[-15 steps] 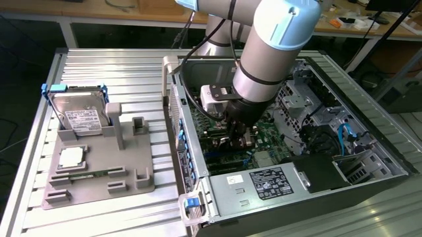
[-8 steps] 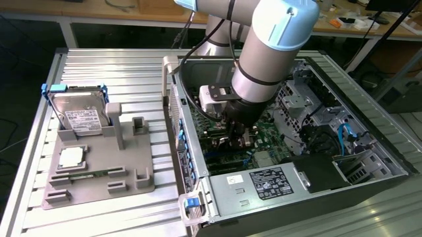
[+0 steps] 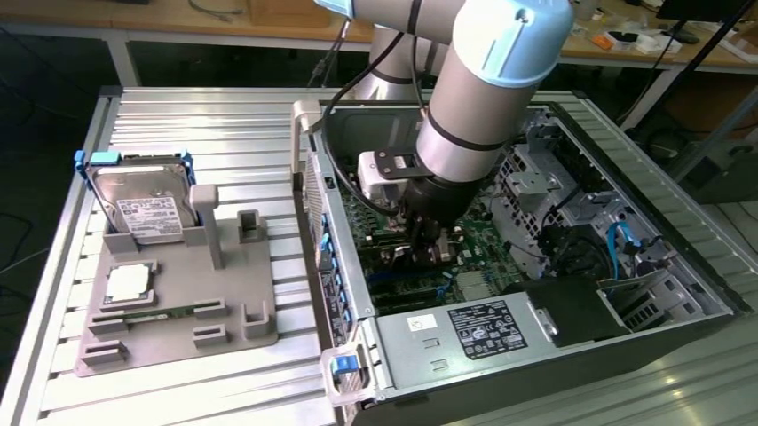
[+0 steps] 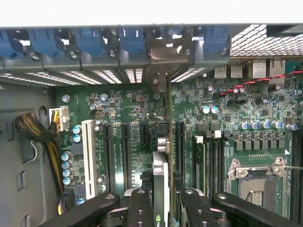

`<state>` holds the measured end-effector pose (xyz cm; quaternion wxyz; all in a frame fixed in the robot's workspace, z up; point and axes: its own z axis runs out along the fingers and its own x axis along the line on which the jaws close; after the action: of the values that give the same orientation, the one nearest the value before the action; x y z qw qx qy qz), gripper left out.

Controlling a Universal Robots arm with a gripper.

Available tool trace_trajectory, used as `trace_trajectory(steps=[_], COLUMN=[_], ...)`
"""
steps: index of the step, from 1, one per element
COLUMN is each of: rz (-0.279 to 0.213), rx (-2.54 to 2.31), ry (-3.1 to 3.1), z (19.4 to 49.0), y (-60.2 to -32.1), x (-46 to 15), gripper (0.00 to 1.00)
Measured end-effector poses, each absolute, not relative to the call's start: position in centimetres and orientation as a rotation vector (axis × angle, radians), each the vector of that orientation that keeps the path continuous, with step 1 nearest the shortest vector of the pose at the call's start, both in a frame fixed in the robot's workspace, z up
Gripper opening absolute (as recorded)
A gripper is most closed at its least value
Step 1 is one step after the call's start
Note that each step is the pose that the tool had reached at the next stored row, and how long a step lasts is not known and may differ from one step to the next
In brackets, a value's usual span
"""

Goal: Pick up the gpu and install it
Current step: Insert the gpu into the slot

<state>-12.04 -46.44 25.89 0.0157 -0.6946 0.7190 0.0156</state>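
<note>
One arm [image 3: 474, 106] reaches down into the open computer case [image 3: 663, 222], which lies on its side on a slatted metal table [image 3: 201, 124]. The gripper [image 4: 164, 201] is inside the case, directly above the motherboard [image 4: 132, 123]. Its two dark fingers [image 4: 141, 208] are closed against either face of the gpu [image 4: 160, 170], which is held edge-on and upright between them. The card stands in line with the black expansion slots [image 4: 125, 151], and its silvery bracket end lies against the row of rear slot openings with blue latches [image 4: 132, 40]. Whether its lower edge is seated in a slot cannot be told. At the exterior view's left, well apart from the case, a hard drive [image 3: 148, 209] stands in a grey fixture [image 3: 177, 342].
</note>
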Motion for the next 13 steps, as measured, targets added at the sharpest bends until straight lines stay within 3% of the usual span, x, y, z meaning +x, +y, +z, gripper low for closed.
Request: trace_trajectory(steps=[13], rz=[0.048], rx=[-2.161], ry=[2.236], z=[25.89], y=[-46.55], x=[-12.03], gripper=[0.27])
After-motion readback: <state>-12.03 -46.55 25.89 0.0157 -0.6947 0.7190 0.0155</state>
